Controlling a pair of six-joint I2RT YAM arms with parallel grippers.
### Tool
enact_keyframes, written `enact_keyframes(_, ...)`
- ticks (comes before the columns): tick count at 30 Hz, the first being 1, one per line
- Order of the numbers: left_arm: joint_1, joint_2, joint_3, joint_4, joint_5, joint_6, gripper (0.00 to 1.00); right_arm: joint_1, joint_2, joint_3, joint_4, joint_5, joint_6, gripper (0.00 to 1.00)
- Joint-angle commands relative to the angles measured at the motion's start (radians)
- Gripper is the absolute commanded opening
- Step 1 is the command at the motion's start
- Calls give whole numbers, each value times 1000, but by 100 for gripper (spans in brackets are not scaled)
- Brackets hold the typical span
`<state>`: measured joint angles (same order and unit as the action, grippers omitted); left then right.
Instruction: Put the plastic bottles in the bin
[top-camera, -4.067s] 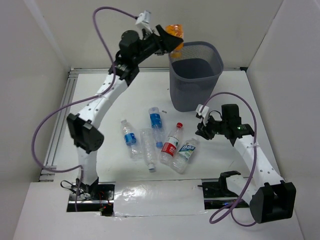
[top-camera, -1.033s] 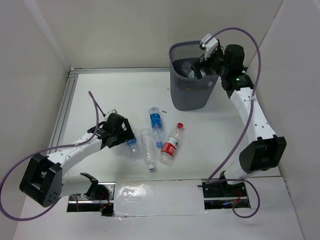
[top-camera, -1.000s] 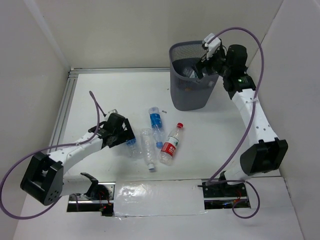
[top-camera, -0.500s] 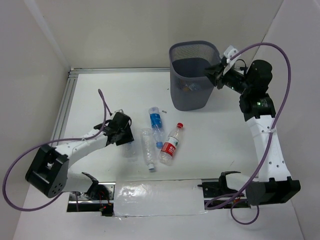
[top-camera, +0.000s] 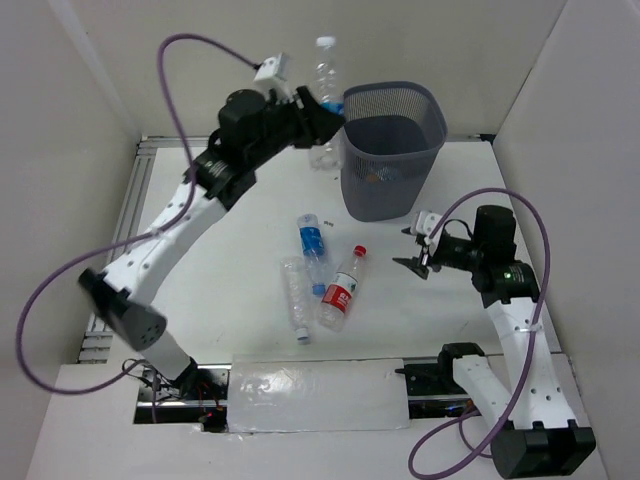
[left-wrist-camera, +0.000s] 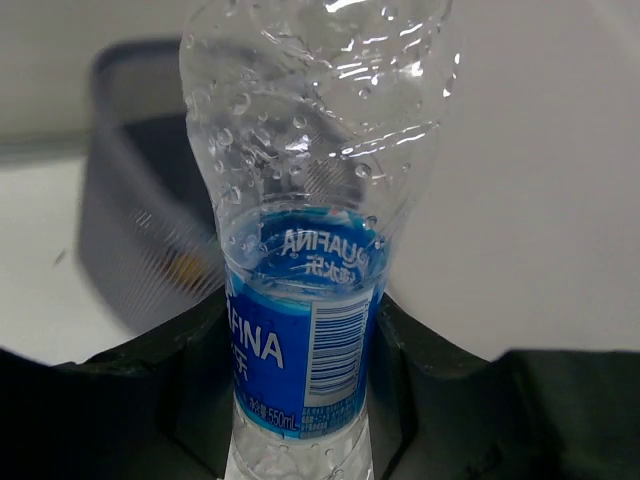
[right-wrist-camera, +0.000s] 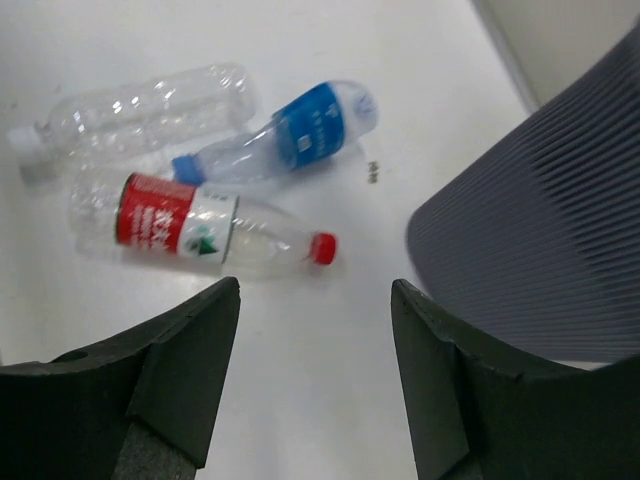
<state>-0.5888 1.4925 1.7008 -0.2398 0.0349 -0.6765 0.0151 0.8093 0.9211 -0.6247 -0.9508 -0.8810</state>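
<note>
Left tool (top-camera: 321, 108) risen beside bin (top-camera: 386, 192) — clamps blue-label bottle (top-camera: 324, 72); right tool (top-camera: 413, 262) agape.

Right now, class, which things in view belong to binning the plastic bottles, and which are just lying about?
Job: dark grey mesh bin; white-capped blue-labelled bottle in the left gripper; on the white table, blue-capped blue-labelled bottle, red-labelled red-capped bottle, unlabelled clear bottle.
Lying about: small dark scrap; shiny silver strip.
</note>
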Motion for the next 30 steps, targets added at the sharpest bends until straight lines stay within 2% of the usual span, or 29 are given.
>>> enact_keyframes(1,-34,251,213,143,115,40,3,-4,-25,-71,-101,-32,-114,69)
enact_keyframes(2,-34,297,305,201,125,17,3,-4,-25,-71,-119,-46,-136,69)
enact_keyframes(7,-43,516,451,368,76,-110,4,-4,-47,-134,-156,-55,-145,69)
enact_keyframes(9,-55,572,526,391,1,-133,10,-4,-80,-152,-165,-55,-156,71)
enact_keyframes(10,-69,615,548,401,-83,-124,12,-4,-91,-169,-156,-55,-156,73)
enact_keyframes(11,-69,615,563,425,-84,-124,12,-4,-101,-169,-156,-55,-156,76)
enact_keyframes(13,-80,664,629,470,-189,-109,28,-4,-114,-195,-156,-55,-147,77)
enact_keyframes(17,-80,781,776,417,-187,-159,32,-4,-125,-206,-178,-55,-156,77)
enact_keyframes(18,-71,795,795,416,-175,-181,32,-4,-125,-217,-178,-55,-156,77)
enact_keyframes(20,-46,776,746,442,-95,-244,26,-4,-139,-226,-178,-55,-156,77)
enact_keyframes(21,-46,758,665,515,-95,-280,26,-4,-148,-226,-168,-55,-156,77)
enact_keyframes(24,-46,746,646,540,-165,-281,26,-4,-148,-235,-158,-55,-145,77)
enact_keyframes(25,-55,761,666,540,-197,-264,27,-4,-136,-235,-158,-55,-154,77)
enact_keyframes(26,-55,787,678,540,-228,-247,34,-4,-136,-235,-158,-65,-154,77)
enact_keyframes(30,-86,869,767,534,-394,-82,44,-4,-114,-225,-158,-65,-154,77)
